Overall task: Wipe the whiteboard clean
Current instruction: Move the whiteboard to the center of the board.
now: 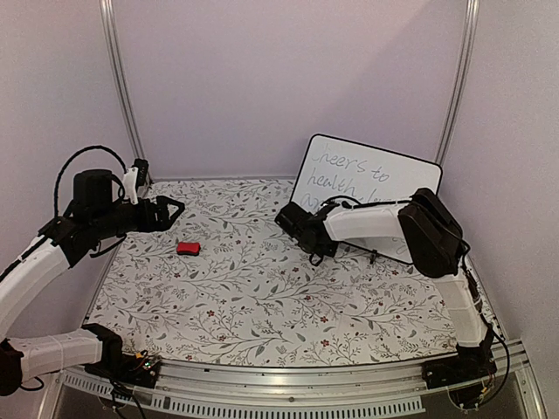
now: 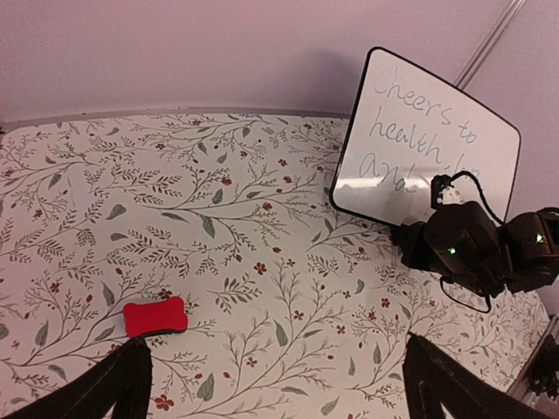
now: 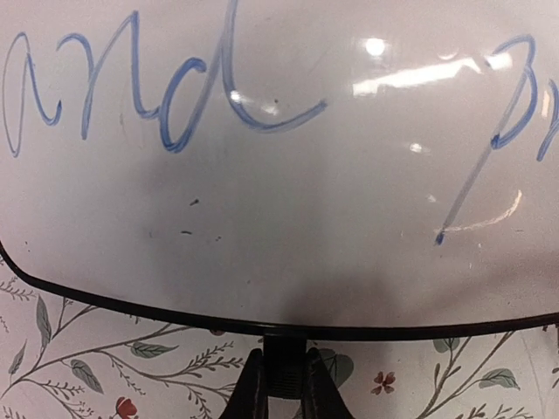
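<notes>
Right gripper (image 3: 281,394) is clenching a small black foot on the lower rim of the whiteboard (image 3: 288,227), at the far right of the table (image 1: 262,297). I am reading unerased blue handwriting there, so all wiping is remaining. Left gripper (image 2: 272,353) is hovering wide open near the red eraser (image 2: 155,316).

Whiteboard (image 1: 384,175), black-rimmed, handwriting unerased, tilted upright, far right

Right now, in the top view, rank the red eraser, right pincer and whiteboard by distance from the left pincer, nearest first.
1. Red eraser, left side, beside the left pincer.
2. Right pincer, right of centre.
3. Whiteboard, back right, just behind that pincer.
</notes>
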Controlling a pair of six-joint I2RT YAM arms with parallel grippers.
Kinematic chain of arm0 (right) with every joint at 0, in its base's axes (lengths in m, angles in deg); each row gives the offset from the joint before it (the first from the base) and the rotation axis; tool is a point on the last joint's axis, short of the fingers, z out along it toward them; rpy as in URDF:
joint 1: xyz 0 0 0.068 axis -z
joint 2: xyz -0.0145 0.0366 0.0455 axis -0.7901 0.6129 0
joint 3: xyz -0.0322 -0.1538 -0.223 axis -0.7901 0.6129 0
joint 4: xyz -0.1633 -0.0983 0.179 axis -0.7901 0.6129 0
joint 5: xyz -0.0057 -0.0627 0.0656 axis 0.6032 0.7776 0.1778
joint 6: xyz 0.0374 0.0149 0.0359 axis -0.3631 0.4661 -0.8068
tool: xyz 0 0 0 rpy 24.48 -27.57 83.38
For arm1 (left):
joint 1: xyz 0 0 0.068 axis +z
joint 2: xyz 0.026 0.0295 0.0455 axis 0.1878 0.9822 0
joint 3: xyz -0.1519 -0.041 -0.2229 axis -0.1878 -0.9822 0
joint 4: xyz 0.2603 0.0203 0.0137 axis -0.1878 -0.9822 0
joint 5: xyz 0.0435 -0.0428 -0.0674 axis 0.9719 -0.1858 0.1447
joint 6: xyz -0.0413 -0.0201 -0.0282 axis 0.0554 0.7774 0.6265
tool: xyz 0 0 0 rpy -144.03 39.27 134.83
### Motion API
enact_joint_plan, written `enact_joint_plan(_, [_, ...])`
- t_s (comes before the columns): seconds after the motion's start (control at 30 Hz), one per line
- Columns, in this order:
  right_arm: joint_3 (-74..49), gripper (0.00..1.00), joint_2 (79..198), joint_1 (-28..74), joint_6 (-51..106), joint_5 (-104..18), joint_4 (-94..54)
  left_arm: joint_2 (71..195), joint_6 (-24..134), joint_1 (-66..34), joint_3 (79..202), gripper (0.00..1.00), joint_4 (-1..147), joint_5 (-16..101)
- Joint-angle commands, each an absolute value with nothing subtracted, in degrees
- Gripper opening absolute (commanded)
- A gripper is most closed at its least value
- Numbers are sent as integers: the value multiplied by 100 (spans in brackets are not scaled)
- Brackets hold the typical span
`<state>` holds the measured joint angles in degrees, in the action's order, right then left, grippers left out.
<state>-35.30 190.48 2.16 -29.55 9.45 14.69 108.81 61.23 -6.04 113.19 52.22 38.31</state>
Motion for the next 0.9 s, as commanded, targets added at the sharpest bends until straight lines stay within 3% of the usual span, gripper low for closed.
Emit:
enact_joint_plan(0.0, [-3803,7,19295,-62,-2770,739,1242,10820,6098,-658,11353,100,5265,3867])
enact_joint_plan(0.87, [-4633,15,19824,-736,-2364,309,944,10803,6100,-657,11344,100,5261,3878])
